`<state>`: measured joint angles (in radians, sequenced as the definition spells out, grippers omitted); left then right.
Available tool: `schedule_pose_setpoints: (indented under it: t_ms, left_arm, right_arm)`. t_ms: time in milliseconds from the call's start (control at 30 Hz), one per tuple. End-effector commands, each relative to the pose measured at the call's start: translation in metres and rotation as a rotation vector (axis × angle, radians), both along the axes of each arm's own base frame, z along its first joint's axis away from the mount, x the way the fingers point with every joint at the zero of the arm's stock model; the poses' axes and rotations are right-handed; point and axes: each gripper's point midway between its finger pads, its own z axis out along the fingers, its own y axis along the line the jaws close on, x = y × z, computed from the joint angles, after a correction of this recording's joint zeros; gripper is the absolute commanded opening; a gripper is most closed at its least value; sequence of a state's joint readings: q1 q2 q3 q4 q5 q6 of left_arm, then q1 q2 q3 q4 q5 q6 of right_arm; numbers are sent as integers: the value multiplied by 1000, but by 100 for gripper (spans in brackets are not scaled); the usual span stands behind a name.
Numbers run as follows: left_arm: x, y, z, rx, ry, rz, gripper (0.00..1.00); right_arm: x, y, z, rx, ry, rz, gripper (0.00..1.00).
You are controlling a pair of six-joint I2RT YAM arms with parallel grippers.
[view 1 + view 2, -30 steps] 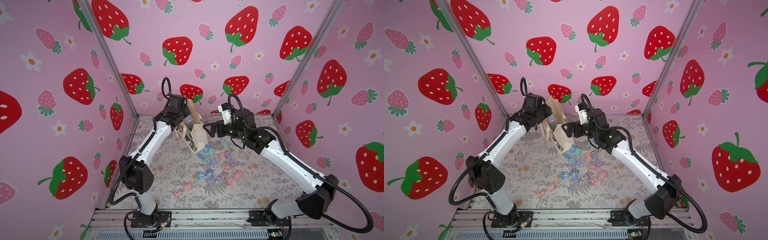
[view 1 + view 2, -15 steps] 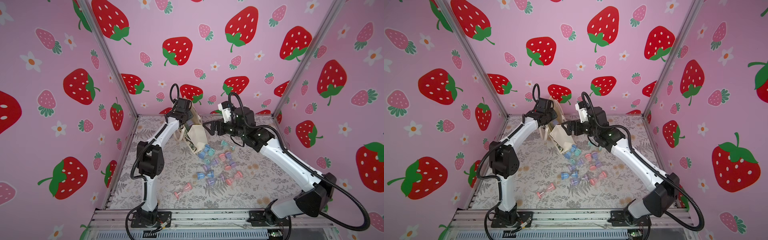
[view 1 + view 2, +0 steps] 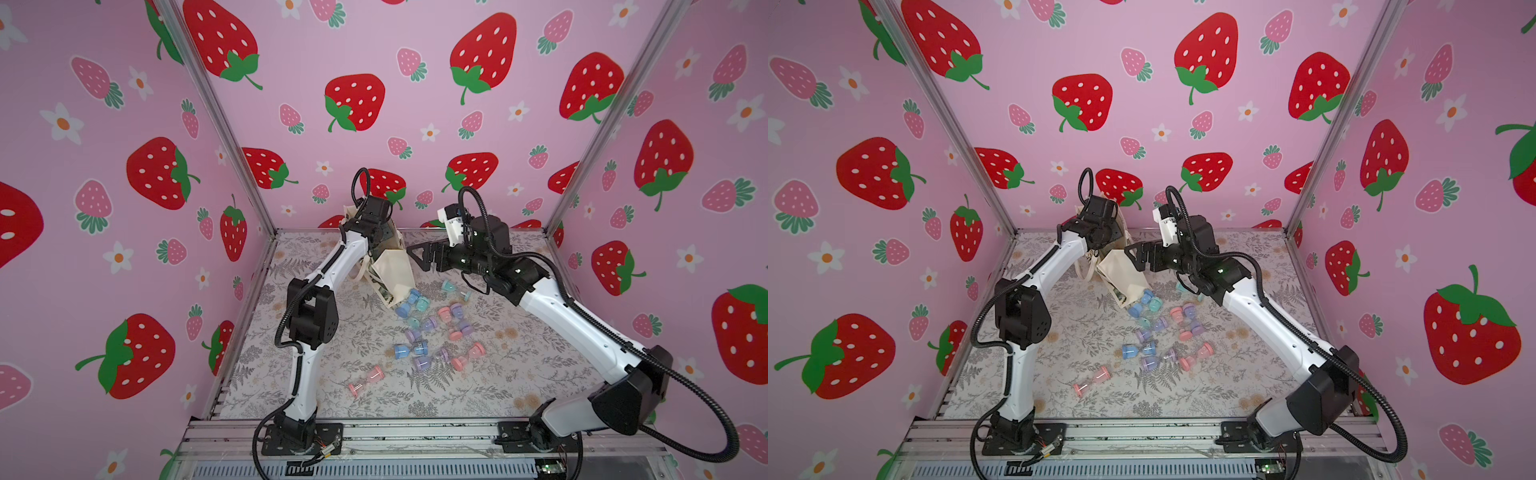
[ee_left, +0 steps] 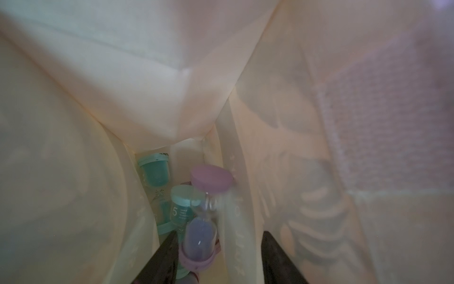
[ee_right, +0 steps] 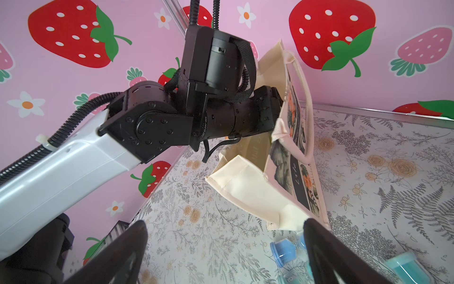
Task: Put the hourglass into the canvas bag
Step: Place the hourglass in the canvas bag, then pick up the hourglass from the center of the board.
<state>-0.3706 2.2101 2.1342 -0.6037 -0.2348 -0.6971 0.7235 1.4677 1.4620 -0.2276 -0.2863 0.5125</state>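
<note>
The cream canvas bag (image 3: 392, 270) (image 3: 1121, 274) (image 5: 248, 186) stands tilted near the back of the table, printed side toward the right arm. My left gripper (image 4: 220, 233) is deep inside the bag (image 4: 172, 73), hidden in both top views, where only the left wrist (image 3: 374, 218) shows at the bag's mouth. Its jaws are open. A purple hourglass (image 4: 204, 221) lies blurred beside one finger, with two teal hourglasses (image 4: 181, 206) beneath. My right gripper (image 3: 419, 257) (image 5: 225, 224) is open and empty high above the table, to the right of the bag.
Several loose hourglasses in pink, blue, purple and teal lie scattered mid-table (image 3: 432, 328), one pink hourglass (image 3: 365, 380) apart toward the front. A blue hourglass (image 5: 282, 250) lies right by the bag's corner. Pink strawberry walls close in three sides.
My left arm reached further back and down into the bag, and its jaws have parted from the purple hourglass. The right arm stayed nearly still, open.
</note>
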Motion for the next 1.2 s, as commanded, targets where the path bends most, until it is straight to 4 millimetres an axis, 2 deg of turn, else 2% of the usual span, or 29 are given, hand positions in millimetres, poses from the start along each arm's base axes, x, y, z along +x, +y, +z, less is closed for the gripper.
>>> schedule_pose_setpoints:
  t_ms: [0, 167, 367, 500, 667, 800, 933, 1167]
  left_arm:
    - [-3, 2, 10, 23, 2, 7, 59]
    - [-6, 0, 37, 10, -32, -13, 63]
    - [-26, -1, 93, -15, -119, -72, 67]
    - [-52, -6, 126, -15, -170, -134, 68]
    - [-100, -10, 147, 35, -207, -222, 69]
    - [-148, -10, 136, 88, -201, -281, 69]
    - [-195, -3, 110, 157, -156, -306, 70]
    - [-270, 2, 46, 268, -14, -347, 72]
  right_arm:
    - [-2, -7, 11, 20, -19, -16, 99]
    - [-4, -10, 7, -11, -32, -15, 99]
    - [-11, -18, -20, -89, -13, -5, 99]
    - [-17, -21, -39, -126, 4, 20, 99]
    - [-26, -26, -62, -170, 29, 40, 99]
    - [-37, -29, -84, -197, 67, 77, 99]
    - [-47, -30, -105, -215, 105, 109, 99]
    - [-64, -34, -143, -264, 161, 149, 99]
